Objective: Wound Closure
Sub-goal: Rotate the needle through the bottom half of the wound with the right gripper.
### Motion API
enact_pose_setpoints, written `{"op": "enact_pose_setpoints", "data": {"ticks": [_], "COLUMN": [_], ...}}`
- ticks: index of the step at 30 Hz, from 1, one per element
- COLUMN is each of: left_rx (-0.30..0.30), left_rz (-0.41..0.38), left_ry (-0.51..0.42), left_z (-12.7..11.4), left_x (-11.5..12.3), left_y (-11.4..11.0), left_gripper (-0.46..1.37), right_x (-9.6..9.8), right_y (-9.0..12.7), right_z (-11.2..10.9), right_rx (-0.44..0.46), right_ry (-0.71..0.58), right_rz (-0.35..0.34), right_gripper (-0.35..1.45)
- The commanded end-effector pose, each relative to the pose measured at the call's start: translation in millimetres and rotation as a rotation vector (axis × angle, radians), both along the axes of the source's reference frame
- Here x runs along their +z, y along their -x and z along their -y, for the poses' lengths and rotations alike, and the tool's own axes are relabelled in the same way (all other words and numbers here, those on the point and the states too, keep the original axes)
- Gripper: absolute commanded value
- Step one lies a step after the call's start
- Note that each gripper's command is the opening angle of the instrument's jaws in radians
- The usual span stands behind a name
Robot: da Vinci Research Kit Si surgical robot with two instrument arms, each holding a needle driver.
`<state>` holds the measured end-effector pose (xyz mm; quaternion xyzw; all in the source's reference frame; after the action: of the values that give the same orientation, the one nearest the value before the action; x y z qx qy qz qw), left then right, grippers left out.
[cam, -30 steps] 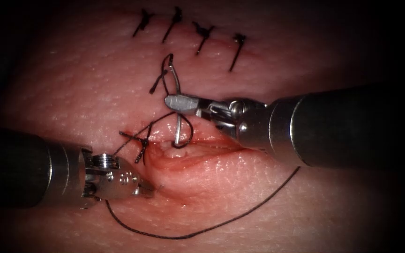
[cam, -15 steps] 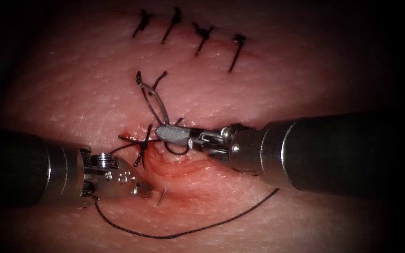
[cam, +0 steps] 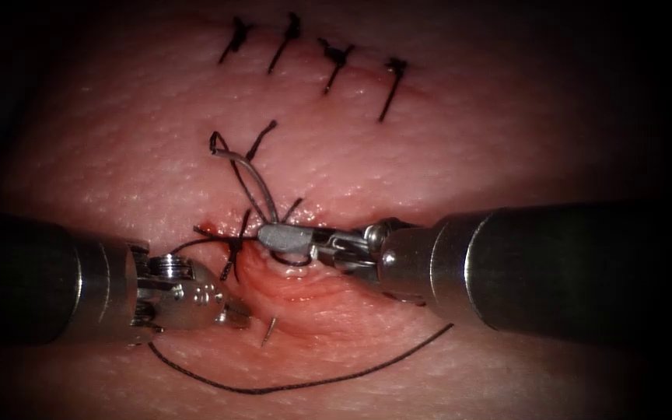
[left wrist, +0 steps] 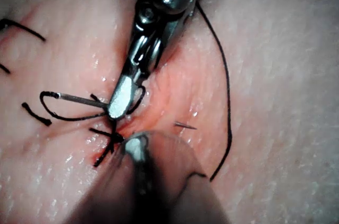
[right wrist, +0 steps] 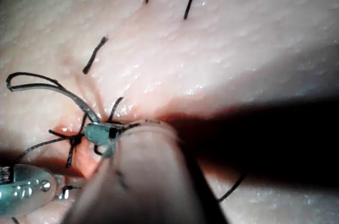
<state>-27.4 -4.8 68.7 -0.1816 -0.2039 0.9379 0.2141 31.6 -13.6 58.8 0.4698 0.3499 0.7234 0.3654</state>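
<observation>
Across the soft, yielding tissue (cam: 468, 117), my right tool (cam: 281, 237) pinches the stiff, slick needle (cam: 254, 175) about mid-curve at the cut. The needle is buried beyond, its tip out beside my left tool (cam: 241, 316), whose jaws are pressed together and empty. I'd grasp behind that delicate tip, I judge; limp thread (cam: 313, 381) trails.

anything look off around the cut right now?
Nothing damaged. The needle is in the tissue: the right claw grips its shaft at the cut, and its tip pokes out beside the left claw. Red fluid spots the nearby knot.
</observation>
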Motion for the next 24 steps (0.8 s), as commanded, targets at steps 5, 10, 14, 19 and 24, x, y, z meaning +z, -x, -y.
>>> {"op": "enact_pose_setpoints", "data": {"ticks": [5,10,14,19,24], "left_rx": [0.002,0.002,0.001,0.001,0.001], "left_rz": [0.004,0.004,0.003,0.003,0.003], "left_ry": [-0.007,-0.007,-0.007,-0.006,-0.006], "left_z": [0.0,0.0,0.0,0.1,0.1], "left_x": [0.0,0.0,0.0,0.1,0.1], "left_y": [0.0,0.0,0.1,0.1,0.1], "left_gripper": [-0.35,-0.35,-0.35,-0.35,-0.35], "right_x": [0.2,1.2,2.0,2.4,2.8], "right_y": [0.7,1.6,2.0,2.0,2.2], "right_z": [-1.7,-3.9,-5.2,-6.8,-8.1], "right_rx": [0.03,-0.019,-0.049,-0.118,-0.202], "right_ry": [0.107,0.472,0.623,0.782,0.863], "right_rz": [0.003,0.043,0.099,0.191,0.248], "right_gripper": [-0.35,-0.25,0.56,1.09,1.16]}}
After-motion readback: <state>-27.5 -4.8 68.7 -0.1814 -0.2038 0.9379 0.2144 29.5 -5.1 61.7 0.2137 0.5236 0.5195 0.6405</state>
